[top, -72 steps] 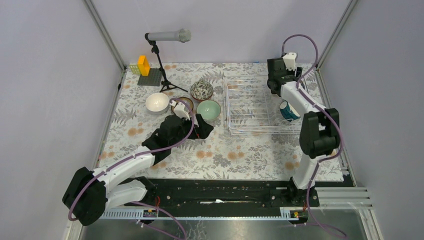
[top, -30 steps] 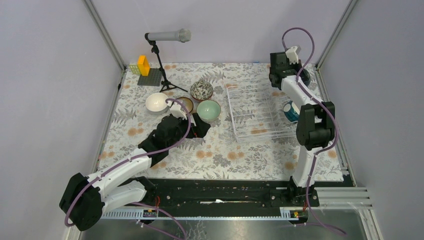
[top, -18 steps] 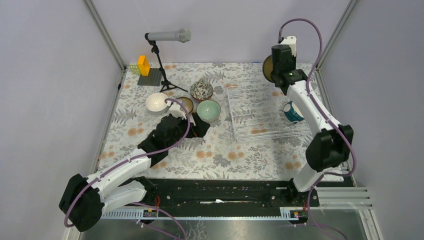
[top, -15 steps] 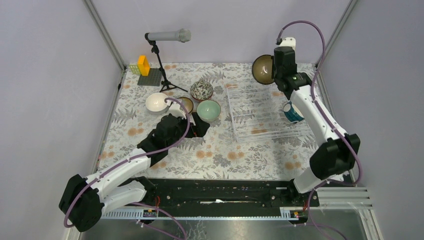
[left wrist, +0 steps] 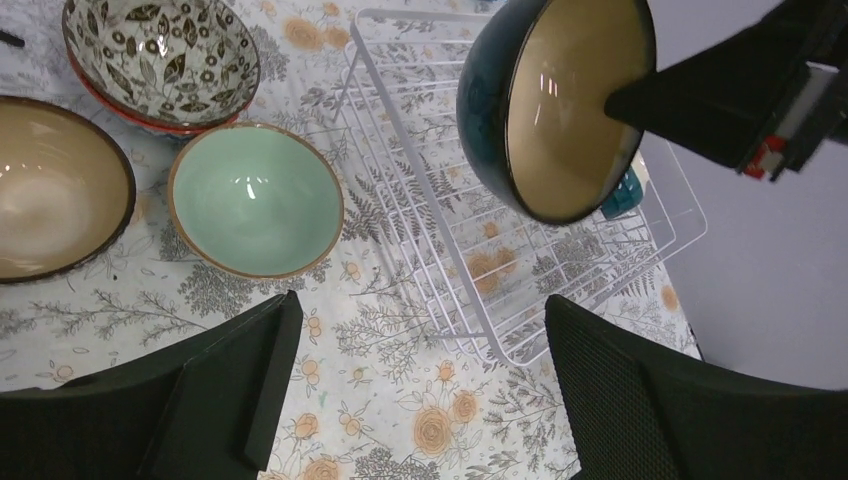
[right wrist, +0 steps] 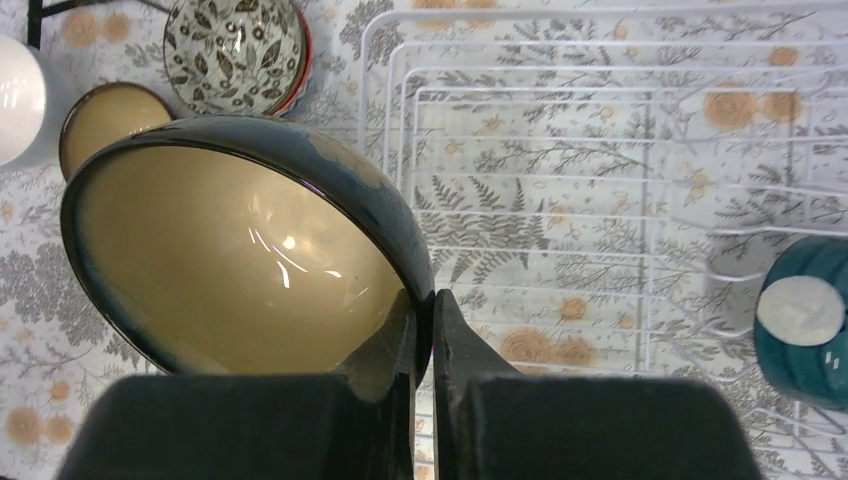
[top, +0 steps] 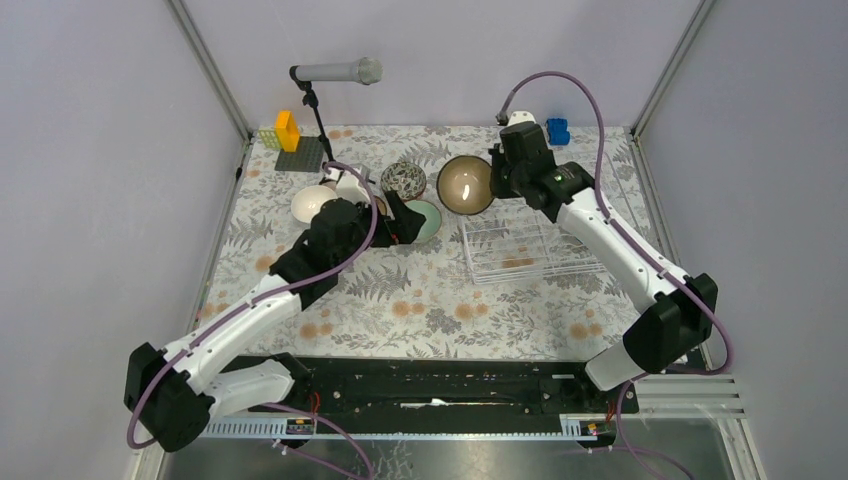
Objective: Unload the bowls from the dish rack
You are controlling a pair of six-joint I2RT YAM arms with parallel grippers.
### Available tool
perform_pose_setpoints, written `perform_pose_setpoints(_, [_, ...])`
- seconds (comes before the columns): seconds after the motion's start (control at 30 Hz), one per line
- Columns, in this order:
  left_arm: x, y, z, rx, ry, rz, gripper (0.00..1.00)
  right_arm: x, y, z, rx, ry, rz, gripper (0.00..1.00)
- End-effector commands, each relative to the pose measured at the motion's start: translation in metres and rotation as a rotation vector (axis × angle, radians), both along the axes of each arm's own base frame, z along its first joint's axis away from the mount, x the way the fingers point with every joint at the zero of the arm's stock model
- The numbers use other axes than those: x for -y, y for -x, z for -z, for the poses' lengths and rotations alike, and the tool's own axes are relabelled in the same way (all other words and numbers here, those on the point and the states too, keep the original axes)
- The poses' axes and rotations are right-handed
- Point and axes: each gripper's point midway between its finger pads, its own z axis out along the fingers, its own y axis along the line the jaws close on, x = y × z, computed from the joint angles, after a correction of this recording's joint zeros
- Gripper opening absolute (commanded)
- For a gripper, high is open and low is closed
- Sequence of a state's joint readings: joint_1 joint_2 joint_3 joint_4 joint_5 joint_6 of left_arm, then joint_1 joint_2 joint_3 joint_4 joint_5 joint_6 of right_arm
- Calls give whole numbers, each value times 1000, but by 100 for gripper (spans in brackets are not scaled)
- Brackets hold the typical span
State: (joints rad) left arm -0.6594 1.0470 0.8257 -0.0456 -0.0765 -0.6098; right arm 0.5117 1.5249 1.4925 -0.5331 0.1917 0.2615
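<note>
My right gripper (top: pixel 493 178) is shut on the rim of a dark bowl (top: pixel 466 185) with a tan inside, held tilted in the air left of the dish rack (top: pixel 520 262). In the right wrist view its fingers pinch the bowl's (right wrist: pixel 240 260) wall, and a teal bowl (right wrist: pixel 810 320) stands at the rack's (right wrist: pixel 400 100) right side. On the cloth sit a white bowl (top: pixel 312 203), a grey patterned bowl (top: pixel 403 178) and a mint bowl (top: pixel 428 220). My left gripper (left wrist: pixel 420 305) hovers open and empty near the mint bowl (left wrist: pixel 255 195) and the rack's corner (left wrist: pixel 500 350).
A brown-rimmed tan bowl (left wrist: pixel 50 190) lies left of the mint one. A microphone on a stand (top: pixel 335 72) and a yellow block on a grey plate (top: pixel 288 130) stand at the back left. A blue object (top: pixel 557 130) lies at the back right.
My right arm lifted the dark bowl from the rack's far right corner and swung it left, out past the rack's left side. The rack shifted slightly. My left arm rose higher.
</note>
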Motion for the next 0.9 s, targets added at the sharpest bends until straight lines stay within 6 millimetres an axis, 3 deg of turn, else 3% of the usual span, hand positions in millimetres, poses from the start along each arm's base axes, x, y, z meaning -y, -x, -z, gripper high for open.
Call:
perform_pose_setpoints(0.0, [4,-15,-9,-29,25,-59,94,-22,1,-27,71,-84,34,3])
perform_pose_setpoints(0.27, [22,-23,-3,-81,37,-25,89,-41,18,-19,56,-43,1,2])
perform_pose_setpoints(0.57, [26,-24,-1,-86,49,-25,87,-52,31,-18,56,-17,-28,2])
perform_pose_setpoints(0.73, [20,-30,9,-108,30,-77,72,-63,39,-18,64,4,-47,4])
perform_pose_setpoints(0.87, [11,-37,19,-133,3,-156,58,-69,41,-5,48,91,-28,3])
